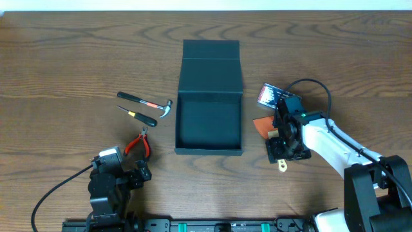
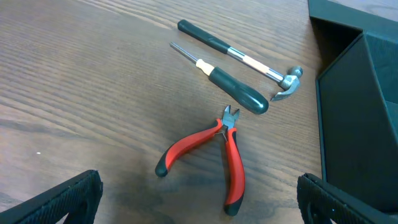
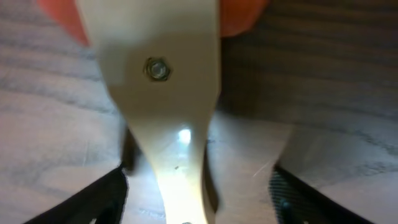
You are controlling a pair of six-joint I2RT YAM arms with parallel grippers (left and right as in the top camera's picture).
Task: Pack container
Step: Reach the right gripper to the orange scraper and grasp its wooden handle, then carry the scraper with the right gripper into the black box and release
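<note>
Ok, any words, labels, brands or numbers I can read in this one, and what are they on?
None legible.
Small pack right of the container: printed label, too small to read.
The container, hammer, screwdriver, pliers: no markings visible.
Pale handle in the right wrist view: a bolt, no text.

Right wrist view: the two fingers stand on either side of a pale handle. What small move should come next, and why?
Probably close the right gripper on the pale handle. Its fingers flank the handle with gaps on both sides, so nothing is gripped yet, and the container stands open nearby, ready to receive it.
</note>
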